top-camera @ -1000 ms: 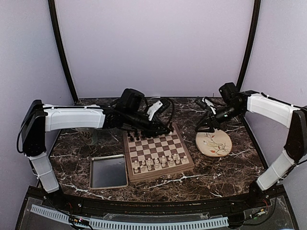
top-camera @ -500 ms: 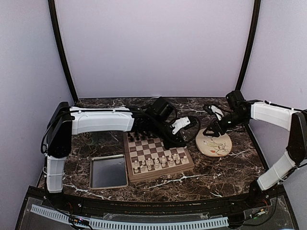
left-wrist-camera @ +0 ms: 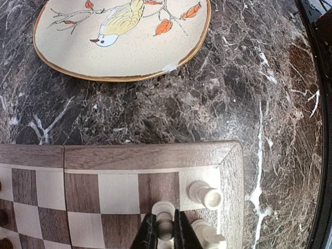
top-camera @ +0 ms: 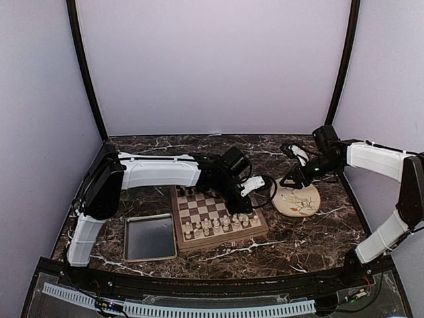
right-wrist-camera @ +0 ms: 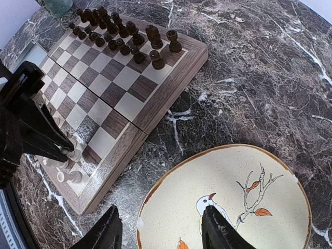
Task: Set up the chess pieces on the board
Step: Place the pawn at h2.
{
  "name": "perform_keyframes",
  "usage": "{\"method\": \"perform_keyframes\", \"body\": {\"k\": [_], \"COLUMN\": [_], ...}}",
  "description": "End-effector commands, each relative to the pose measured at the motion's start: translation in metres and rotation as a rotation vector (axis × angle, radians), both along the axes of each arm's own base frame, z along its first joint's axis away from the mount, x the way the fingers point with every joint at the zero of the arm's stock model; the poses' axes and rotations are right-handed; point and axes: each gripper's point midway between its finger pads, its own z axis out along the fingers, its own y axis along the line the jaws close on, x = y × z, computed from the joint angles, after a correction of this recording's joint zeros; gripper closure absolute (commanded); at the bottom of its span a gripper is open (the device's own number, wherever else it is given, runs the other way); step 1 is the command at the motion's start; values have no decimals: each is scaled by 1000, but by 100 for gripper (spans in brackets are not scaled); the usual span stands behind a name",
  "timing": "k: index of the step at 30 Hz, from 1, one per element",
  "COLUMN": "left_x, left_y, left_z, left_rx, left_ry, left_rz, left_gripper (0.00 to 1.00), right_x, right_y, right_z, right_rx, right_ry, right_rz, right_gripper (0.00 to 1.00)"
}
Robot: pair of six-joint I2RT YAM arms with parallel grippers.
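Note:
The board (top-camera: 222,241) lies at the table's middle, with dark brown pieces (top-camera: 189,192) on its far rows and cream-white pieces (top-camera: 215,225) on its near rows. My left gripper (top-camera: 244,207) reaches down over the board's near right corner. In the left wrist view it (left-wrist-camera: 165,225) is shut on a cream-white piece (left-wrist-camera: 163,209) standing on a square, next to two other white pieces (left-wrist-camera: 206,194). My right gripper (top-camera: 289,180) hangs open and empty over the floral plate (top-camera: 299,201); its fingers (right-wrist-camera: 106,231) are part open.
A grey metal tray (top-camera: 150,237) lies left of the board. The floral plate (right-wrist-camera: 233,207) sits right of the board (right-wrist-camera: 155,106), a strip of marble between them. A greenish glass (right-wrist-camera: 57,6) stands beyond the board's far left corner.
My left arm has swung right across the board and come down at its near right corner, bringing a white piece it already held. My right gripper shifted slightly right over the plate, then held still.

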Motion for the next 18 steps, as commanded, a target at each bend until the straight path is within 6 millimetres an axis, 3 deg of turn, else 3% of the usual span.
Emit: {"method": "perform_keyframes", "body": {"k": [1, 18], "left_x": [-2, 1], "left_y": [-5, -10], "left_z": [11, -2], "left_rx": [-5, 8], "left_ry": [-9, -1], "left_rz": [-17, -16], "left_gripper": [93, 92], "right_x": [-1, -3], "right_y": [4, 6], "right_z": [8, 6], "right_rx": [32, 40], "right_ry": [-26, -9], "right_rz": [13, 23], "right_gripper": [47, 47]}}
